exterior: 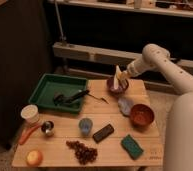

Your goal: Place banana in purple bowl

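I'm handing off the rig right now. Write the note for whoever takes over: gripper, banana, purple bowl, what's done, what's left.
Gripper: over the purple bowl at the table's far edge, shut on the banana.
Banana: held roughly upright, its lower end at or just above the bowl; contact cannot be made out.
Bowl: between the green tray and the orange bowl, nothing else seen inside.
Done: banana picked up and carried to the bowl.
Left: lower if needed, open the jaws, lift the arm away.

Smooth white rounded arm segments — bulky white base, pale tool [121,77] over the table's far edge
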Robot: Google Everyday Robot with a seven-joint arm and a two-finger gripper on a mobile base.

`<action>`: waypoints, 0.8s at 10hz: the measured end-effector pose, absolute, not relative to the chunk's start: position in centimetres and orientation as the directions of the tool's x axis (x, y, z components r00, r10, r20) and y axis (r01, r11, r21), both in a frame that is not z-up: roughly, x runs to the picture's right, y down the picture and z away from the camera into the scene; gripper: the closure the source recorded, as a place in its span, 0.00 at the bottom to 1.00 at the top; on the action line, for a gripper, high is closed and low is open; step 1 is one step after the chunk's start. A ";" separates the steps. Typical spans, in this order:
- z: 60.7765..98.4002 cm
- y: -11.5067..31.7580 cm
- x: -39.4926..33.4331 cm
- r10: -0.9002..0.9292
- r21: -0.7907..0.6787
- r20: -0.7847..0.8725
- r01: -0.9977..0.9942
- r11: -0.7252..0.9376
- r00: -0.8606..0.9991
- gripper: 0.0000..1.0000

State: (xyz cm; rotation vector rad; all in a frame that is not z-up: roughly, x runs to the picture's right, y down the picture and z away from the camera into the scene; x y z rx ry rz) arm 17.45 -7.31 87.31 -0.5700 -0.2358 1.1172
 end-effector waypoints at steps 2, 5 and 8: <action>87.8 -7.3 17.3 0.897 -0.538 -0.096 -0.781 0.318 0.432 1.00; 88.5 -7.2 17.4 0.899 -0.530 -0.101 -0.788 0.313 0.426 1.00; 89.0 -7.2 17.1 0.900 -0.526 -0.106 -0.792 0.310 0.424 1.00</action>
